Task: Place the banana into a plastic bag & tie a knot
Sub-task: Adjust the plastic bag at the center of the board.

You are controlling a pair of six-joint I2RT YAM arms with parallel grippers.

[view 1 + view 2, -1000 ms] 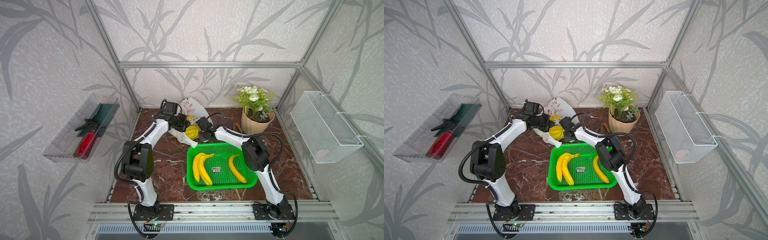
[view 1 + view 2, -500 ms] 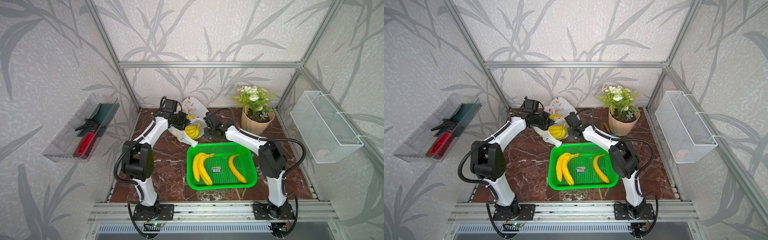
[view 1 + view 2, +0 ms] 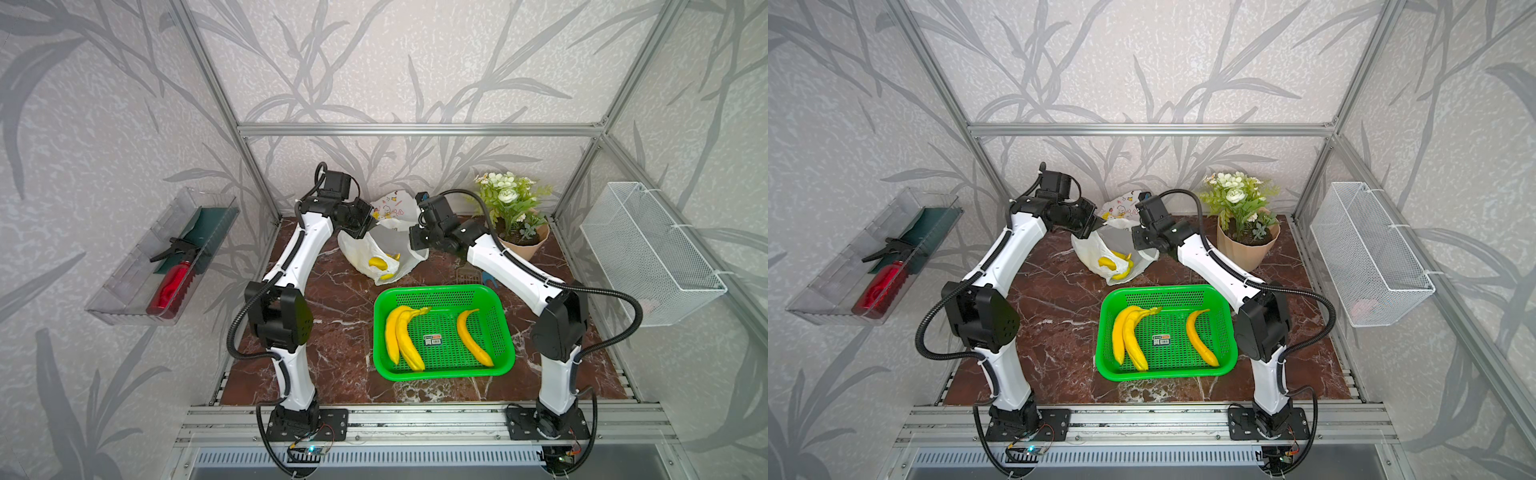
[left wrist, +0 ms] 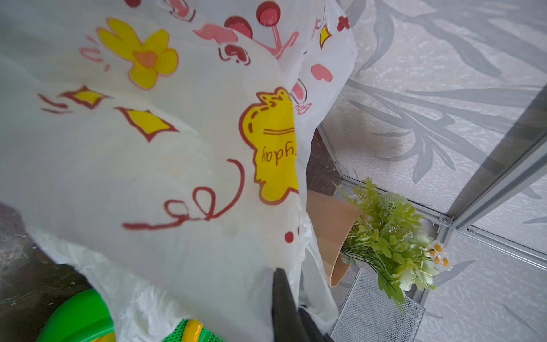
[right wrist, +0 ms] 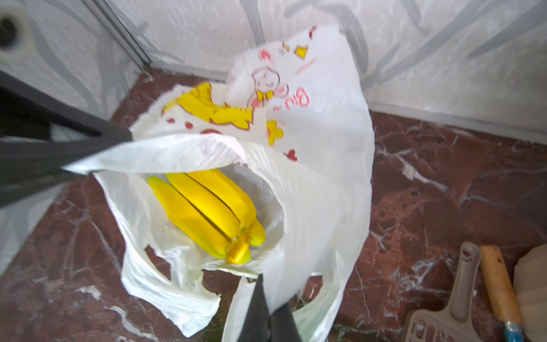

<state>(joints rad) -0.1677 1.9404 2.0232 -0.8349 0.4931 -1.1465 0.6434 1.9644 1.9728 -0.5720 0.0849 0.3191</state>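
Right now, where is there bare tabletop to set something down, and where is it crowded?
Bare marble lies between left arm and green basket, and along the front rail. Crowded at the back: plastic bag, left gripper, right gripper, flower pot.

Cell check, all relative to the worktop (image 3: 340, 307): it's red-brown marble w/ white veins, lit bright and even. Behind it I see the back wall (image 3: 415, 75) in pale grey leaf-print paper, and the same paper on both side walls. An alu frame bar (image 3: 415, 129) runs across above its far edge. Left of it there's a clear wall tray (image 3: 124, 286); right of it, a white wire basket (image 3: 648, 253). A potted plant (image 3: 511, 208) sits on its far right corner.
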